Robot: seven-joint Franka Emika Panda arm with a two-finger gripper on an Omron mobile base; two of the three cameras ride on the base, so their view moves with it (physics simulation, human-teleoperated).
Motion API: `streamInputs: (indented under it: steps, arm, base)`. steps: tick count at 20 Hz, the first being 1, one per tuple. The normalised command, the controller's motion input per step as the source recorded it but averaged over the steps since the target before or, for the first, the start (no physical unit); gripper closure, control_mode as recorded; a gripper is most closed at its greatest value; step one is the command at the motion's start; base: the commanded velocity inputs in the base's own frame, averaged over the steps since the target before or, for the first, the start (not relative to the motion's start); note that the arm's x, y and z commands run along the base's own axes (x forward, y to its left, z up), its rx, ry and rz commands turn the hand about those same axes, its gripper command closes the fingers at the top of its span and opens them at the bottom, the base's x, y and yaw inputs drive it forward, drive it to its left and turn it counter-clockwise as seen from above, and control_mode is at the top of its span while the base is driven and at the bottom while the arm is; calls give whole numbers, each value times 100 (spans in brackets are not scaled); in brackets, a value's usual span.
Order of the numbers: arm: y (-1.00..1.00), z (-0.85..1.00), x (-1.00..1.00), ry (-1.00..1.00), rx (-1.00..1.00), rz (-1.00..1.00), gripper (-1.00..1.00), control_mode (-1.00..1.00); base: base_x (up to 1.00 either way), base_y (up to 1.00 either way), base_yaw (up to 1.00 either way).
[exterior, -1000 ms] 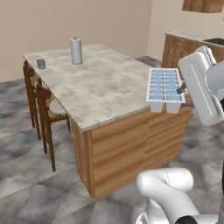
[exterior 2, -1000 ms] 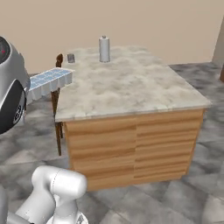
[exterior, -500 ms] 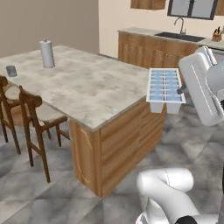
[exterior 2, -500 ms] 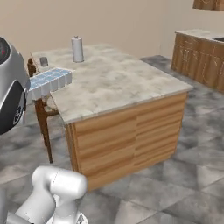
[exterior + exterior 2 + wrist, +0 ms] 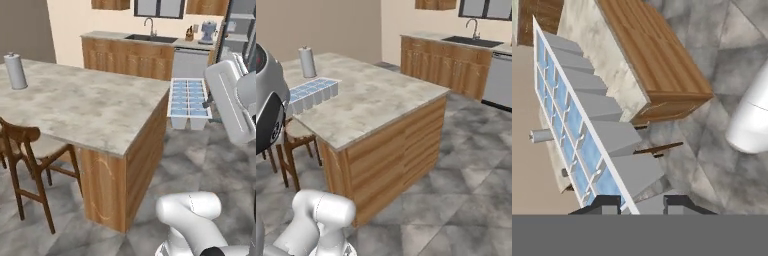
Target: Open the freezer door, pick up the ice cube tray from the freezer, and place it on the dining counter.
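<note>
Hand view: my two small dark finger tips rise at the bottom edge, closed narrowly on the rim of the small white rectangular ice cube tray with its grid of pale blue cells. The tray runs away from my pincer along the left of that picture, its cell undersides showing as grey wedges. Past it lie the large beige-grey marble-look dining counter and its wooden panelled side, with grey stone floor tiles to the right.

In the left base view the tray hangs level in the air, carried at its right end by my pincer, just off the far right corner of the dining counter and above the floor, not touching the slab. A grey cylindrical paper-towel roll stands upright at the far left of the counter, and a dark wooden chair sits against its near side. Behind, a narrower counter with a sink and tap runs along the wall.

In the right base view the tray shows in front of the counter's left edge, beside my white arm, with the roll upright behind it.
</note>
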Motion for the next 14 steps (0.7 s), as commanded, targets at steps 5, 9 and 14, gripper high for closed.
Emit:
streamInputs:
  steps: [5, 9, 14]
  arm:
    - [0, 0, 0, 0, 0, 0, 100, 100]
    - [0, 0, 0, 0, 0, 0, 100, 100]
    - [0, 0, 0, 0, 0, 0, 100, 100]
  base:
    - [20, 100, -49]
    - [52, 100, -43]
    - [79, 100, -40]
